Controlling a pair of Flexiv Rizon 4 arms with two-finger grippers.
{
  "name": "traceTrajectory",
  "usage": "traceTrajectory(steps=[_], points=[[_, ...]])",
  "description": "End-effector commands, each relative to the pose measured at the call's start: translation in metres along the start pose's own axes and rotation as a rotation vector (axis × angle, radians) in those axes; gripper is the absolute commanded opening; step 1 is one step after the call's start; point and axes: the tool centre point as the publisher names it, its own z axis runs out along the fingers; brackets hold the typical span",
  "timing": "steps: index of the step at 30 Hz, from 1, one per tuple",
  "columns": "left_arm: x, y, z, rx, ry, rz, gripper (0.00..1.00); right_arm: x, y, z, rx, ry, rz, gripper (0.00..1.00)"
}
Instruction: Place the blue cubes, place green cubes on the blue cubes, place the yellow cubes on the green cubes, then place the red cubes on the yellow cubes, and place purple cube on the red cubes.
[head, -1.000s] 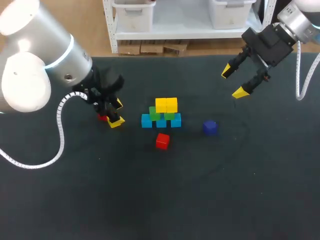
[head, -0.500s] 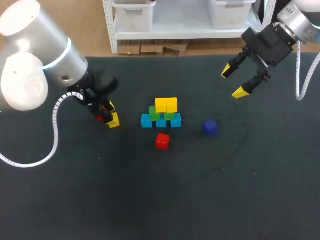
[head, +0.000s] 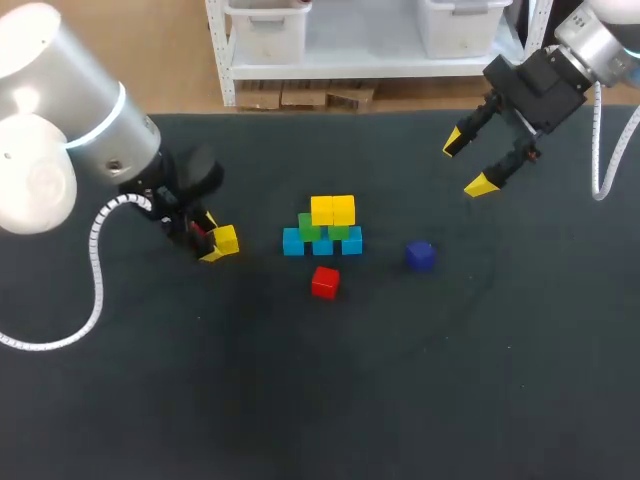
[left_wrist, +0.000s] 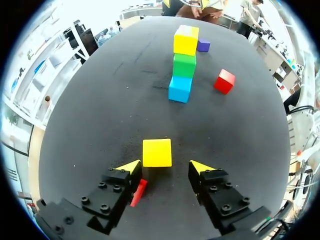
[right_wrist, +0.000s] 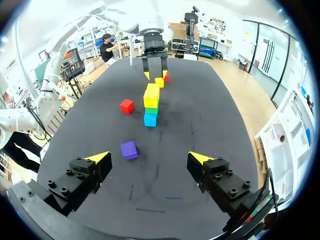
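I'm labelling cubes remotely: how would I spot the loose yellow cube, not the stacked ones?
Start at the cube stack mid-table, then look toward the left gripper. The loose yellow cube sits directly on the table at its open fingertips, unlike the two yellow cubes topping the stack.

Even overhead light falls on the dark matte table (head: 420, 400), which gives back almost no glare. The left arm's white shell (head: 45, 95) shines brightly. Shadows around the stacked cubes (head: 322, 228) are faint and soft-edged.
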Motion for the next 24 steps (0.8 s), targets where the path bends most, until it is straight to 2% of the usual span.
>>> traceTrajectory(steps=[1, 4, 7, 10, 12, 15, 16, 24], points=[[-0.002, 0.000, 0.002, -0.001, -0.006, 0.007, 0.59, 0.000, -0.001, 0.000, -0.001, -0.002, -0.002, 1.00], [-0.006, 0.001, 0.004, 0.002, -0.009, 0.022, 0.60, 0.000, -0.001, 0.000, -0.001, -0.002, -0.002, 1.00], [-0.008, 0.002, 0.004, 0.003, -0.012, 0.029, 0.53, 0.000, -0.001, 0.000, -0.001, -0.002, -0.002, 1.00], [-0.009, 0.002, 0.005, 0.002, -0.016, 0.030, 0.39, 0.000, -0.001, 0.000, -0.001, -0.002, -0.002, 1.00], [-0.010, 0.002, 0.006, 0.003, -0.015, 0.033, 0.22, 0.000, -0.001, 0.000, -0.001, -0.002, -0.002, 1.00], [-0.009, 0.002, 0.006, 0.005, -0.013, 0.033, 0.02, 0.000, -0.001, 0.000, -0.001, -0.002, -0.002, 1.00], [-0.009, 0.002, 0.005, 0.003, -0.016, 0.032, 0.00, 0.000, -0.001, 0.000, -0.001, -0.002, -0.002, 1.00], [-0.016, -0.001, -0.013, -0.022, -0.045, 0.032, 0.00, 0.000, -0.001, 0.000, -0.001, -0.002, -0.002, 1.00]])
